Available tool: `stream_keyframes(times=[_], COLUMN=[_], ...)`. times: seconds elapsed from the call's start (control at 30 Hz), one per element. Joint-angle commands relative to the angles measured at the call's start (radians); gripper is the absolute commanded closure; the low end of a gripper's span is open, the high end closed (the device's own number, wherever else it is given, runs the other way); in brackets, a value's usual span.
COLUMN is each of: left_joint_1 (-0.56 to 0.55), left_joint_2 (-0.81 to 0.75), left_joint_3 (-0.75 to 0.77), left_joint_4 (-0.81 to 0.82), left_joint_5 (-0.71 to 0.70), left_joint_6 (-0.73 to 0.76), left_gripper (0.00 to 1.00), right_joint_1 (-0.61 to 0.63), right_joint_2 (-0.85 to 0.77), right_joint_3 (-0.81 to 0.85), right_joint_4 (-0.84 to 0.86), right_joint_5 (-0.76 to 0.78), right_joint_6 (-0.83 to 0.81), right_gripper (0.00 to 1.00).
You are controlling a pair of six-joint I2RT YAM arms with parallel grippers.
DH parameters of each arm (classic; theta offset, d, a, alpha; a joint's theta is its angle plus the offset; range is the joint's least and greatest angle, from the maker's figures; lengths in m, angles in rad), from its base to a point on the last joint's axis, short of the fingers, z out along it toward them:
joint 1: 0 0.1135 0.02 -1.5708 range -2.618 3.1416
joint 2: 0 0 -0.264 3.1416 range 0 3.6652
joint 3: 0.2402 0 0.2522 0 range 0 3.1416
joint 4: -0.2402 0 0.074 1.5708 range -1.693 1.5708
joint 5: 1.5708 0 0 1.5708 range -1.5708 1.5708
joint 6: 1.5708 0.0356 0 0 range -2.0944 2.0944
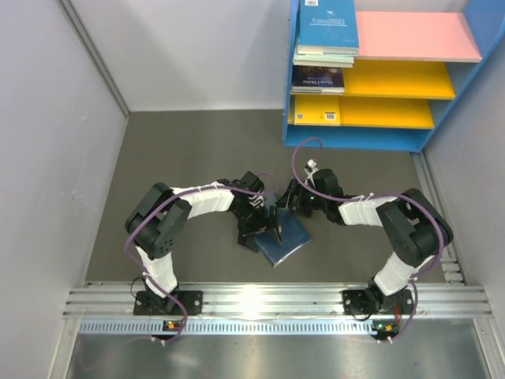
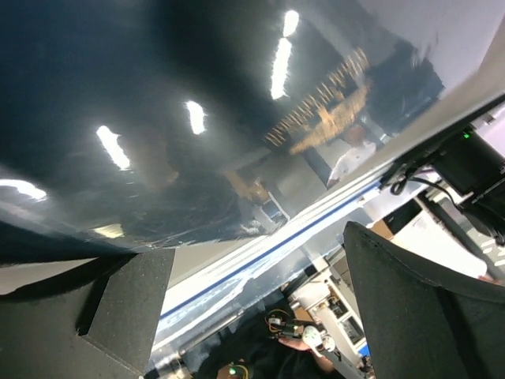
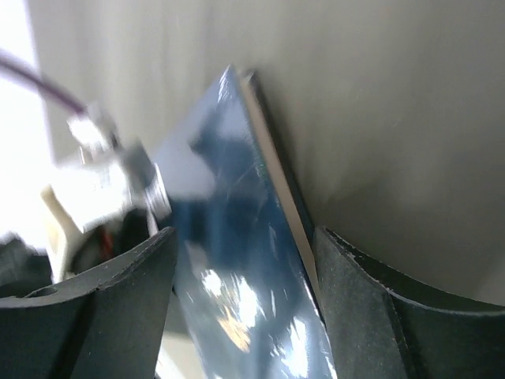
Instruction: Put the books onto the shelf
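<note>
My left jaws stand wide open, the two fingers (image 2: 126,308) far apart at the bottom of my left wrist view. The navy book's (image 2: 158,118) glossy cover fills the space just beyond them. I cannot tell whether either finger touches it. My right jaws stand part way open, astride the same book (image 3: 229,237). It runs down between the fingers (image 3: 102,316) at a slant, and its page edge meets the right-hand finger. I cannot tell whether the other finger touches the cover. From above, the book (image 1: 286,241) sits near the middle of the desk (image 1: 181,150), turned cornerwise. My left jaws are at its left corner and my right jaws at its far corner. Both my arms are bent sharply at the elbow. Each upper link rises from its base at the near edge, and each forearm reaches inward and low, so the two wrists nearly meet over the book. The shelf (image 1: 355,139) stands well apart at the far right. Teal-blue books (image 1: 327,31) are stacked on its pink board, a dark one (image 1: 317,79) lies on the upper yellow board, and a yellow one (image 1: 317,109) lies on the lower.
</note>
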Motion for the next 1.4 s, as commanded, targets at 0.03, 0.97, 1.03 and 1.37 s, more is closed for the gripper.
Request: stream_keyframes(times=[0.03,0.97,1.03,1.37], left_joint_1=[0.046,0.119,0.074,-0.091], left_joint_2=[-0.011,-0.083,-0.024,0.049], left_joint_3=[0.068,-0.164,-0.115,-0.056], left_joint_4=[0.294,0.340,0.381,0.647], left_joint_5=[-0.265,-0.014,0.088,0.399], left_joint_6=[0.094,0.307,0.289,0.051], left_gripper=[0.08,0.02,0.02,0.06], right_joint_1=[0.149,-0.037,0.057,0.131], right_joint_2=[-0.024,-0.117,0.008,0.128], right_joint_3=[-0.047,-0.134,-0.074,-0.093], right_joint_4=[-0.557,-0.525,-0.455,-0.197], right_joint_5=[-0.420,-0.124,-0.154,-0.213], right_joint_6=[-0.137,-0.029,0.031,0.166], right_gripper=[0.32,0.29,0.31,0.33])
